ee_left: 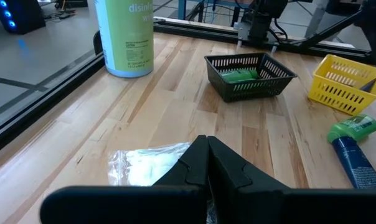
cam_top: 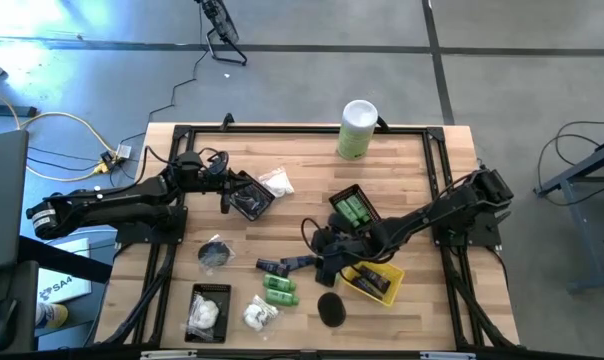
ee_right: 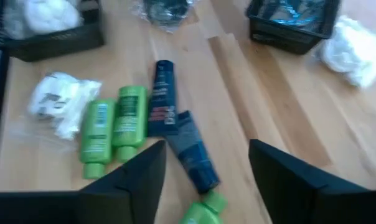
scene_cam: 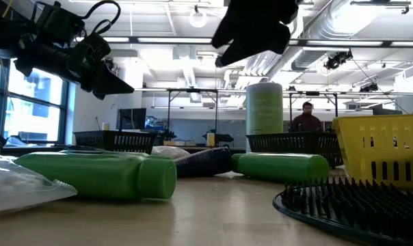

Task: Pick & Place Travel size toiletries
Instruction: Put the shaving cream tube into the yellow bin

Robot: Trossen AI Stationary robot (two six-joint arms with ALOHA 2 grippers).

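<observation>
My right gripper (ee_right: 206,171) hangs open above the table's middle (cam_top: 327,265). Below the gap between its fingers lie a navy tube (ee_right: 191,152) and a green bottle (ee_right: 203,211), both flat on the wood. A second navy tube (ee_right: 162,99) and two green bottles (ee_right: 113,127) lie side by side just beyond, next to a white packet (ee_right: 60,99). My left gripper (ee_left: 206,155) is shut and empty, held in the air at the far left (cam_top: 244,192) over a black basket (cam_top: 252,200). Another white packet (ee_left: 150,165) lies ahead of it.
A black basket (cam_top: 350,210) holds green bottles. A yellow basket (cam_top: 374,280) holds dark tubes. A black basket (cam_top: 208,312) at the near left holds white packets. A black disc (cam_top: 330,308), a bagged disc (cam_top: 215,252) and the tall canister (cam_top: 357,128) stand around.
</observation>
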